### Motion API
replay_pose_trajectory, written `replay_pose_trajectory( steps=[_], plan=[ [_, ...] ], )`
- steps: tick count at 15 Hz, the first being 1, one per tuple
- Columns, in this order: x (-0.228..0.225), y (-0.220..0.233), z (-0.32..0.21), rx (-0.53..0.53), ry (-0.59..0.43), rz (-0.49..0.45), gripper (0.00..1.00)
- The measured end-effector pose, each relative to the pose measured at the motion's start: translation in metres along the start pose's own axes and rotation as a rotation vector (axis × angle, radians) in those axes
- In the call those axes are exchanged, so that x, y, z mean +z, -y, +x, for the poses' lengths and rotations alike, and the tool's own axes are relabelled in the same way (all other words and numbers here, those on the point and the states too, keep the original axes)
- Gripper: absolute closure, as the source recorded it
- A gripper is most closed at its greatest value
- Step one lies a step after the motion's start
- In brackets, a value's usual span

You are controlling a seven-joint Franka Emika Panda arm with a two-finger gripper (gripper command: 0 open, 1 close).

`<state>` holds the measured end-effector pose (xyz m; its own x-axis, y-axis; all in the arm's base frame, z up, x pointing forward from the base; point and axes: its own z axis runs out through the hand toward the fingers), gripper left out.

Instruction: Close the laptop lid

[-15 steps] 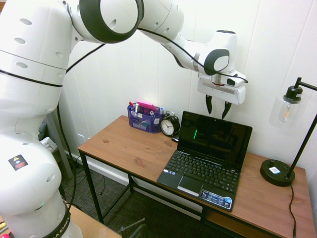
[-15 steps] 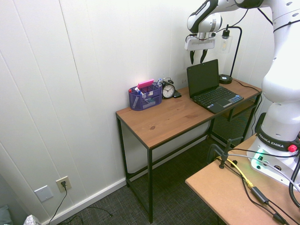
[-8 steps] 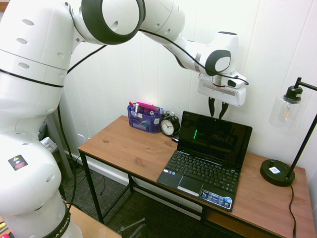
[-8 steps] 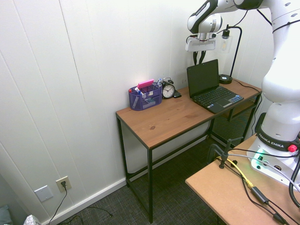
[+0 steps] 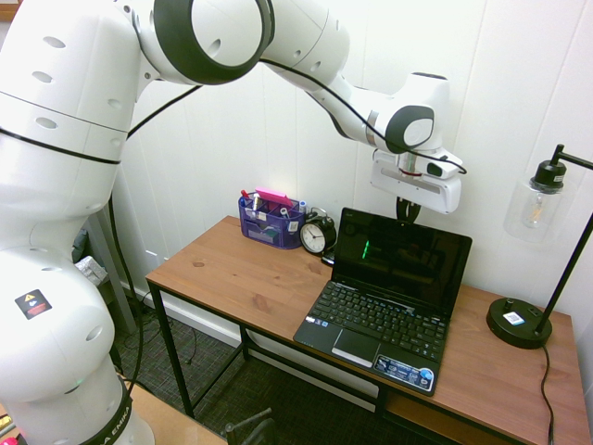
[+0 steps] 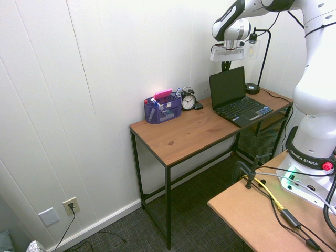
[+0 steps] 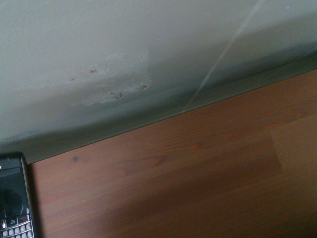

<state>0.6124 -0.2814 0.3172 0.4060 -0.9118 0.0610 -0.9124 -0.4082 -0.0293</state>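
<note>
- Fingers of the gripper [image 5: 408, 212] have been brought together since the earlier frames, where they stood apart; the hand has also been shifted slightly, downward in the first exterior view.
- Gripper found closed, with nothing seen between its fingers.
- Lid [image 5: 401, 260] found upright and open at the rear of the keyboard [image 5: 380, 313], on the bench [image 5: 227, 269]; no movement of it is noted since the earlier frames.
- For the task, the closed fingers are judged to be readied as a pusher rather than for a grasp. Closing is judged not to have been started.
- Next, a lowering behind the lid and a push forward and down are judged to be required. Should the push be made too high, the top edge may be slipped over; should it be made too hard, the laptop may be slid along the bench.
- In the first exterior view, the fingertips are partly hidden by the lid's top edge; contact cannot be confirmed from either exterior view.
- By the second exterior view, the hand is placed on the wall side of the lid.
- In the wrist view, a phone with keys [image 7: 14, 198] and marks on the wall [image 7: 116, 94] are shown in detail lacking elsewhere; the lid is not shown there.
</note>
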Motion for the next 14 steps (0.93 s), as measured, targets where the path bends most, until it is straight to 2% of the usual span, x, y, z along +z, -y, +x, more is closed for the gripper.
replay_pose_trajectory(
  steps=[5,14],
  plan=[
    [0.019,-0.029,-0.008,0.023,0.020,0.021,1.00],
    [0.059,-0.130,-0.019,0.078,0.065,0.039,1.00]
  ],
)
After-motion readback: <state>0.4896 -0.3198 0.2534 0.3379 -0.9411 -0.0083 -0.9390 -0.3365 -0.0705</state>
